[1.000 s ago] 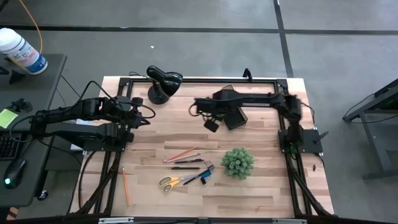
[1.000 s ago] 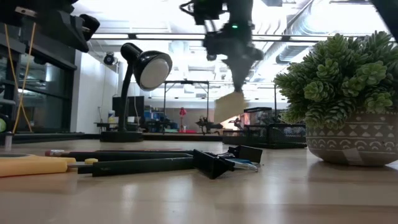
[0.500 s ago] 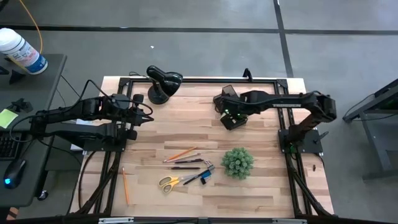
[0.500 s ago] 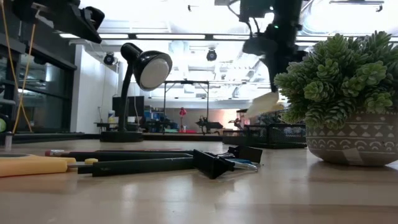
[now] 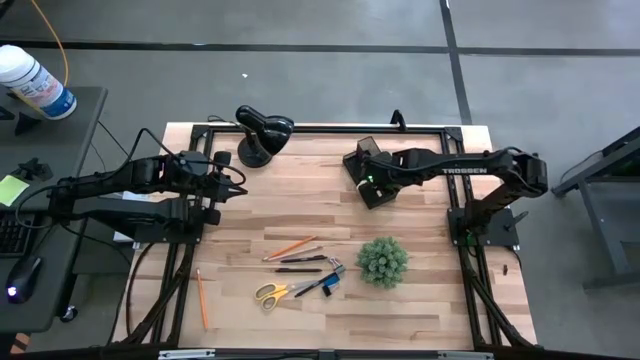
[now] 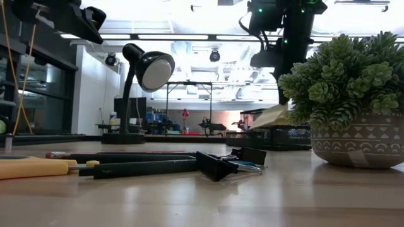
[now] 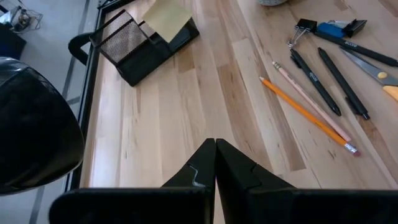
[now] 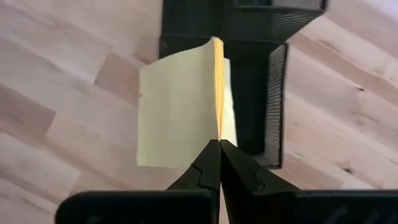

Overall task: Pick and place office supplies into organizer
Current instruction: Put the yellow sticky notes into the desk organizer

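My right gripper (image 8: pixel 219 144) is shut on the yellow sticky-note pad (image 8: pixel 180 115), just above the black mesh organizer (image 5: pixel 374 180) at the table's far middle-right. The pad also shows in the low view (image 6: pixel 271 116) and the left wrist view (image 7: pixel 166 17). My left gripper (image 7: pixel 215 144) is shut and empty, hovering at the far left (image 5: pixel 236 180). Pencils (image 5: pixel 291 247), black pens (image 5: pixel 300 268), yellow-handled scissors (image 5: pixel 270 293) and a blue-black clip (image 5: pixel 331 283) lie flat on the table's near middle. One more pencil (image 5: pixel 201 298) lies at the near left. My right gripper pinches the pad's near edge (image 8: pixel 217 134) between its two fingers. The pad shows edge-on, with one pale face spread to the side. The fingers slant down from the table's right side. The pad is tilted over the organizer's low tray (image 8: pixel 249 106); I cannot tell whether it touches it.
A green spiky plant in a patterned pot (image 5: pixel 382 260) stands right of the supplies. A black domed desk lamp (image 5: pixel 262 132) stands at the far left-middle. Bare wood lies between the organizer and the supplies.
My right gripper has carried the pad toward the table's right edge, to above the organizer, and then gone down toward it. The pad has tipped from hanging steeply to lying flatter. My left gripper has shifted slightly toward the right.
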You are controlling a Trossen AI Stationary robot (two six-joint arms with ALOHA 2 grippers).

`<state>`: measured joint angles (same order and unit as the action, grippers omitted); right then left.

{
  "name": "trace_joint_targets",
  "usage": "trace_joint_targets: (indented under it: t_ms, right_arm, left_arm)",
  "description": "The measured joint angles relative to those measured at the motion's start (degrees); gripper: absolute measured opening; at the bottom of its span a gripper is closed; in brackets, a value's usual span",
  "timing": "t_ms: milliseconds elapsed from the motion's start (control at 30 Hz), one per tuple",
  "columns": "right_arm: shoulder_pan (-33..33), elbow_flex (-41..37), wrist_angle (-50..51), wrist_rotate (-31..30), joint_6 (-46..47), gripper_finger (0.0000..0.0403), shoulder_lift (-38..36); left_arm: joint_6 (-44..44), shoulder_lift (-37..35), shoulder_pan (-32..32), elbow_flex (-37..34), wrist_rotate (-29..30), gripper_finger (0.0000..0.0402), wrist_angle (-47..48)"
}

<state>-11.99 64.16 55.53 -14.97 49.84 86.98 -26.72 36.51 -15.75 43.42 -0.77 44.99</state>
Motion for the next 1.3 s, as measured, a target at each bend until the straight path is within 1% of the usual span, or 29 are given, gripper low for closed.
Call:
trace_joint_targets:
  t_ms: [67,133,267,533,833,1300]
  right_arm:
    - [0.0,-0.1,1.2,-2.8,2.7,0.0000,-0.1]
    - [0.0,-0.1,1.7,-4.0,3.6,0.0000,-0.1]
    - [0.0,-0.1,2.7,-4.2,3.3,0.0000,-0.2]
    - [0.0,-0.3,1.5,-5.2,4.3,0.0000,-0.2]
    - [0.0,-0.3,1.6,-4.2,4.2,0.0000,0.1]
    - [0.0,-0.3,0.9,-2.1,3.7,0.0000,3.3]
  left_arm:
    - [0.0,0.0,0.0,0.0,0.0,0.0001,0.0]
    - [0.0,0.0,0.0,0.0,0.0,0.0001,0.0]
    - [0.0,0.0,0.0,0.0,0.0,0.0001,0.0]
    - [0.0,0.1,0.0,0.0,1.5,0.0001,0.0]
    - [0.0,0.1,0.0,0.0,1.5,0.0001,0.0]
    - [0.0,0.1,0.0,0.0,1.5,0.0001,0.0]
